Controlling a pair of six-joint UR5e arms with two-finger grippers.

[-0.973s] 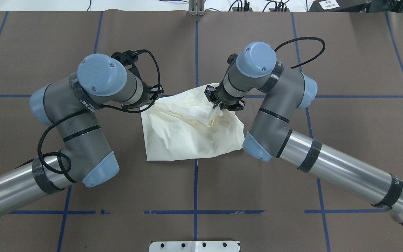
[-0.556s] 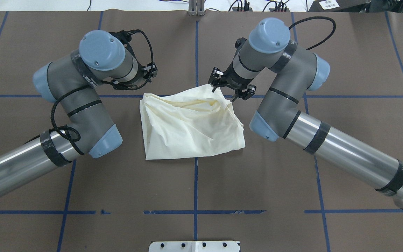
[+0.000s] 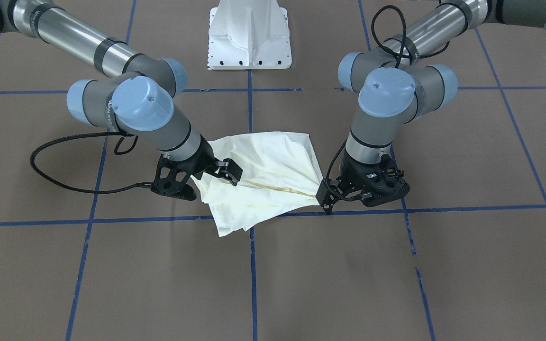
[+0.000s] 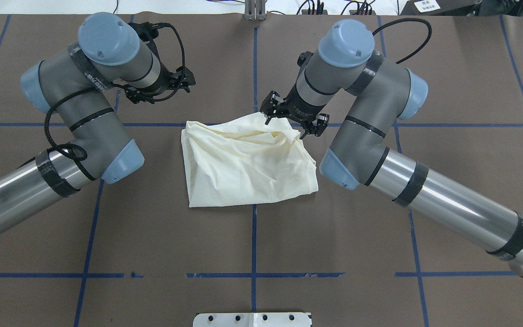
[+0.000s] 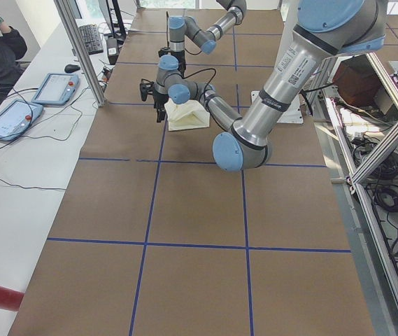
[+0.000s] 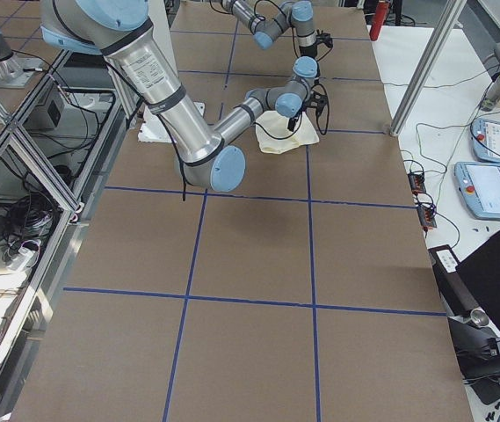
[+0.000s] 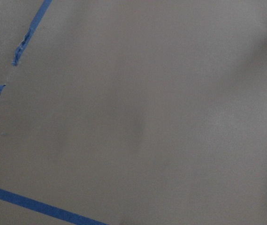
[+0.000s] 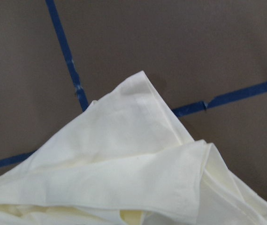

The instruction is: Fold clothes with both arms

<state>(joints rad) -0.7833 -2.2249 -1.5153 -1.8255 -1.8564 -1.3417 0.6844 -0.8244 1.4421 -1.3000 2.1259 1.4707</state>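
The cream-white shirt (image 4: 248, 163) lies rumpled and partly folded in the middle of the table, plain side up, with no print showing. It also shows in the front view (image 3: 268, 175) and the right wrist view (image 8: 133, 154). My right gripper (image 4: 294, 119) hovers open over the shirt's far edge and holds nothing; the front view shows it too (image 3: 197, 180). My left gripper (image 4: 159, 88) is open and empty, off the shirt's far left corner (image 3: 363, 192). Its wrist view shows only bare table.
Blue tape lines (image 4: 254, 227) cross the brown table cover. The white pedestal base (image 3: 249, 35) stands at the robot's side of the table. A person and tablets (image 5: 6, 115) are on a white bench past the far edge.
The left gripper let go of the shirt's far left corner and moved away to the far left. The right gripper opened and rose above the shirt's far edge.
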